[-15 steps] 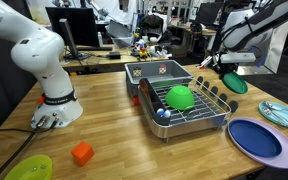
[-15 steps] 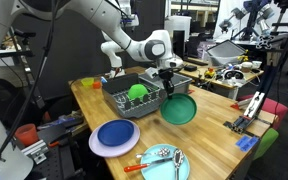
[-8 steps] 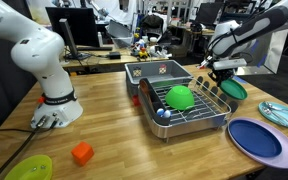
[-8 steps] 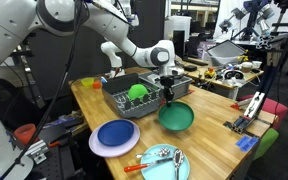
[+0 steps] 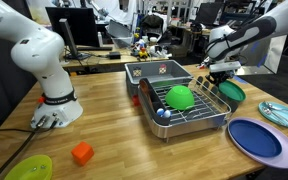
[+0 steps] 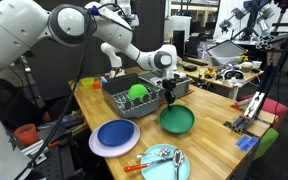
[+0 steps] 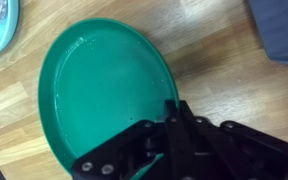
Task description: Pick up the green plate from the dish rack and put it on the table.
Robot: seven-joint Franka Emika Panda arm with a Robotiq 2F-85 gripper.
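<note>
fingers [image 7: 182, 118] of the gripper [image 7: 174, 110], dark at the lower centre of the wrist view, are closed on the near rim of the green plate [image 7: 102, 88]. this edge hold leaves the plate's underside free to meet the table [image 7: 224, 55]. in an exterior view a blue plate [image 6: 116, 135] lies at lower centre. beyond it, right of centre, the green plate sits low over bare wood; contact unclear. behind stands the dish rack [image 6: 119, 103], holding a bright green bowl [image 6: 137, 92]. likely only release remains.
</note>
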